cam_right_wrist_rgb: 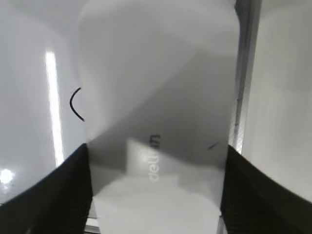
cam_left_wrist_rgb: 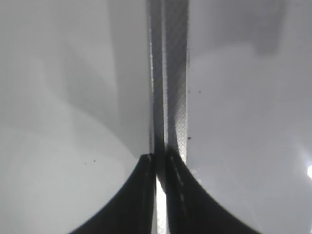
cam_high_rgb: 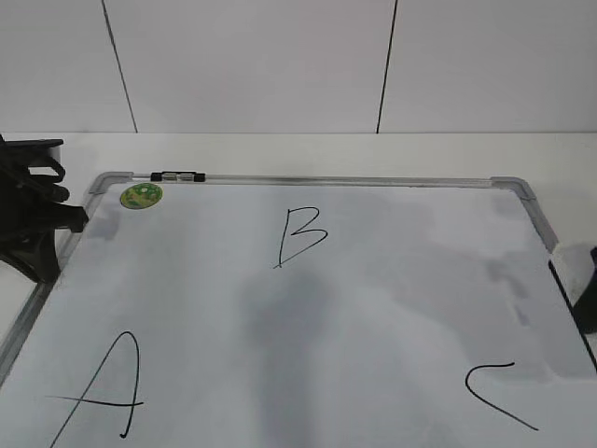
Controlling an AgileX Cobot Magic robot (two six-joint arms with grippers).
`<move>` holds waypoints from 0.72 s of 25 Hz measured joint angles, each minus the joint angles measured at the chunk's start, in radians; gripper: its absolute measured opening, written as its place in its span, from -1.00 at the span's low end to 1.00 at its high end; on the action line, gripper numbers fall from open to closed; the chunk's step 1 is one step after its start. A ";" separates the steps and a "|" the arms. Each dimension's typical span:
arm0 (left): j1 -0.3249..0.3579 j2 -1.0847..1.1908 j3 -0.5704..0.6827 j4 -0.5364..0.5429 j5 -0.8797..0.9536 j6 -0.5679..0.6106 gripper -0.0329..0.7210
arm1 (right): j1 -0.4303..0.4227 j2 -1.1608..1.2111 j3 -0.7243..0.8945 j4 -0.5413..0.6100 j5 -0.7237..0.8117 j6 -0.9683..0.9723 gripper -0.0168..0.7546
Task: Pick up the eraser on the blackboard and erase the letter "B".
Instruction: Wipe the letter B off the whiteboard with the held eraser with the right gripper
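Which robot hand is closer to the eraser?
Right. The right gripper has its fingers on both sides of the eraser; the left gripper sits over the blackboard's left-side frame.

The exterior view looks down at a slant across the blackboard (cam_high_rgb: 308, 308) toward the back wall. The left wrist view stares closely along the board's metal frame (cam_left_wrist_rgb: 168, 78) (almost touching it). The right wrist view hangs just above the eraser (cam_right_wrist_rgb: 156, 112) by the right frame, an edge the exterior view shares.
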 joint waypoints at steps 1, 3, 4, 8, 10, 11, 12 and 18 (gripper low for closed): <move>0.000 0.000 0.000 0.000 0.000 0.000 -0.81 | 0.010 0.015 -0.040 -0.009 0.023 0.008 0.42; 0.000 0.000 0.000 0.000 0.000 0.000 -0.80 | 0.041 0.053 -0.093 -0.030 0.051 0.027 0.42; 0.000 0.000 0.000 0.000 0.000 0.000 -0.80 | 0.063 0.081 -0.120 -0.043 0.064 0.042 0.42; 0.000 0.000 0.000 0.000 0.006 0.000 -0.80 | 0.157 0.187 -0.220 -0.084 0.085 0.101 0.42; 0.000 0.000 0.000 0.000 0.008 0.000 -0.80 | 0.204 0.248 -0.280 -0.091 0.092 0.117 0.42; 0.000 0.000 0.000 0.000 0.009 0.000 -0.80 | 0.226 0.280 -0.319 -0.093 0.095 0.129 0.42; 0.000 0.000 0.000 0.000 0.009 0.000 -0.80 | 0.246 0.312 -0.348 -0.098 0.099 0.136 0.42; 0.000 0.000 -0.002 0.000 0.011 0.000 -0.80 | 0.324 0.491 -0.558 -0.117 0.138 0.166 0.42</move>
